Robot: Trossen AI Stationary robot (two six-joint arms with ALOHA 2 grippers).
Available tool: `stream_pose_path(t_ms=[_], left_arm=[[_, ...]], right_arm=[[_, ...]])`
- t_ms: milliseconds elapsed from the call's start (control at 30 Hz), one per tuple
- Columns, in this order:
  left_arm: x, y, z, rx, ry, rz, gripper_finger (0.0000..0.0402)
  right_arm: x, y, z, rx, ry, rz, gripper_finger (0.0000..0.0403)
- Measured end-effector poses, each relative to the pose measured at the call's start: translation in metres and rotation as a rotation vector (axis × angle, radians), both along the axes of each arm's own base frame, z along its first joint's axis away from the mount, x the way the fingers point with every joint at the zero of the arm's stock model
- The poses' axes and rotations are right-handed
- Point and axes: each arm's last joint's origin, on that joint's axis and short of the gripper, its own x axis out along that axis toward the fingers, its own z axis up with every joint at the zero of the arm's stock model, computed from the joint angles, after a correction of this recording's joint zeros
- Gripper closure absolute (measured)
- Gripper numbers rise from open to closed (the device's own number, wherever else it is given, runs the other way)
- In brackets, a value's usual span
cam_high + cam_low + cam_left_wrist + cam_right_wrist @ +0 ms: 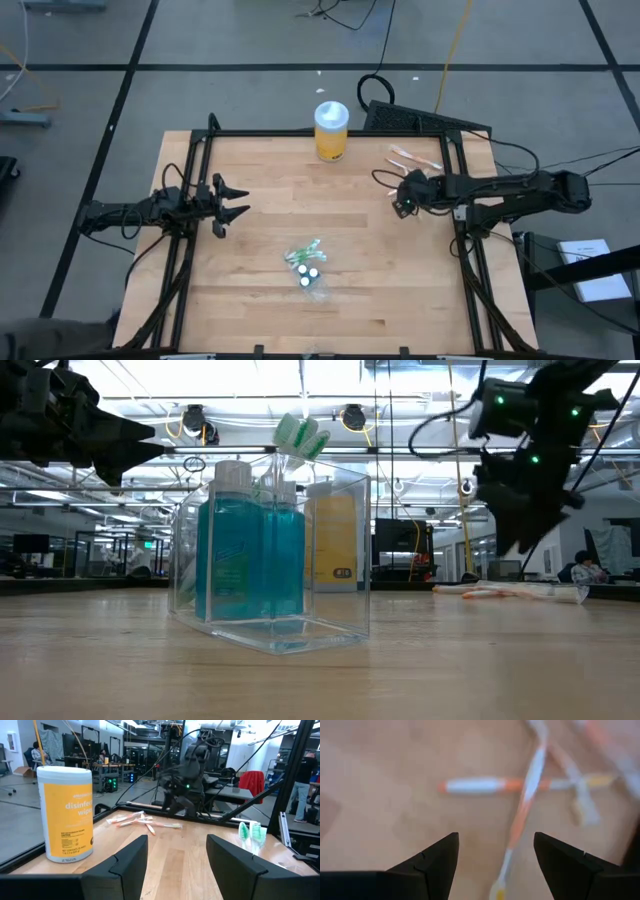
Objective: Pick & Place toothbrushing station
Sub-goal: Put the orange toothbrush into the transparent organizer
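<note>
Both sets of jaws are spread apart and holding nothing. The right gripper (pixel 404 205) hangs over the table's 2 o'clock area, just short of a loose pile of orange and white toothbrushes (pixel 414 157); its own wrist view shows only those brushes crossed on the wood. The left gripper (pixel 238 199) sits at 9 o'clock, pointing inward.

The toothbrushing station (pixel 308 268), a clear plastic box, stands alone at about 6 o'clock, well apart from both arms. From above you mostly see white caps and green bits, but the low view shows what's in it: three bottles of blue liquid (pixel 250 550) with green-headed toothbrushes (pixel 298 432) sticking out the top.

A yellow wipes jar (pixel 331 130) with a white lid stands at 12 o'clock; the left wrist view gets its label.

Table (pixel 400 290) is pale wood planks, dark frame around it, grey floor with cables, and a workshop with desks and people behind
</note>
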Motion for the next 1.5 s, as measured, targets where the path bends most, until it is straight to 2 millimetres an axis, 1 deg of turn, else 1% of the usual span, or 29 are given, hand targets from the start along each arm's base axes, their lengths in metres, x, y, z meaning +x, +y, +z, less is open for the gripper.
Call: stream_pose_path(t_ms=[167,267,333,467,567,667,800,900,1033,1200,1300,1367,1433,1500], left_arm=[[0.0,0.0,0.0,0.0,0.0,0.0,0.0192],[0.0,0.0,0.0,0.0,0.0,0.0,0.0192],[0.0,0.0,0.0,0.0,0.0,0.0,0.0192],[0.0,0.0,0.0,0.0,0.0,0.0,0.0192],[0.0,0.0,0.0,0.0,0.0,0.0,0.0192],[0.0,0.0,0.0,0.0,0.0,0.0,0.0192],[0.0,0.0,0.0,0.0,-0.001,0.0,0.0192],[0.0,0.0,0.0,0.0,0.0,0.0,0.0192],[0.0,0.0,0.0,0.0,-0.001,0.001,0.0192],[0.0,0.0,0.0,0.0,-0.001,0.0,0.0192],[0.0,0.0,0.0,0.0,-0.001,0.0,0.0192],[0.0,0.0,0.0,0.0,-0.001,0.0,0.0192],[0.0,0.0,0.0,0.0,0.0,0.0,0.0192],[0.0,0.0,0.0,0.0,-0.001,0.0,0.0192]], right_arm=[[-0.01,0.006,-0.023,0.139,0.024,-0.025,0.0149],[-0.017,0.006,-0.034,0.134,0.036,-0.071,0.0149],[-0.017,0.003,-0.037,0.087,0.023,-0.087,0.0149],[-0.013,-0.01,-0.04,-0.033,-0.042,-0.094,0.0149],[-0.01,-0.024,-0.044,-0.068,-0.104,-0.081,0.0149],[-0.011,-0.037,-0.049,-0.105,-0.128,-0.092,0.0149],[-0.014,-0.052,-0.055,-0.12,-0.162,-0.104,0.0149],[-0.014,-0.061,-0.058,-0.084,-0.202,-0.08,0.0149],[-0.008,-0.067,-0.06,-0.008,-0.291,0.014,0.0149],[0.005,-0.064,-0.053,0.082,-0.469,0.206,0.0149],[0.014,-0.056,-0.047,0.192,-0.598,0.377,0.0149],[0.018,-0.048,-0.045,0.279,-0.65,0.466,0.0149],[0.019,-0.041,-0.046,0.346,-0.661,0.506,0.0149],[0.02,-0.034,-0.047,0.39,-0.646,0.51,0.0149]])
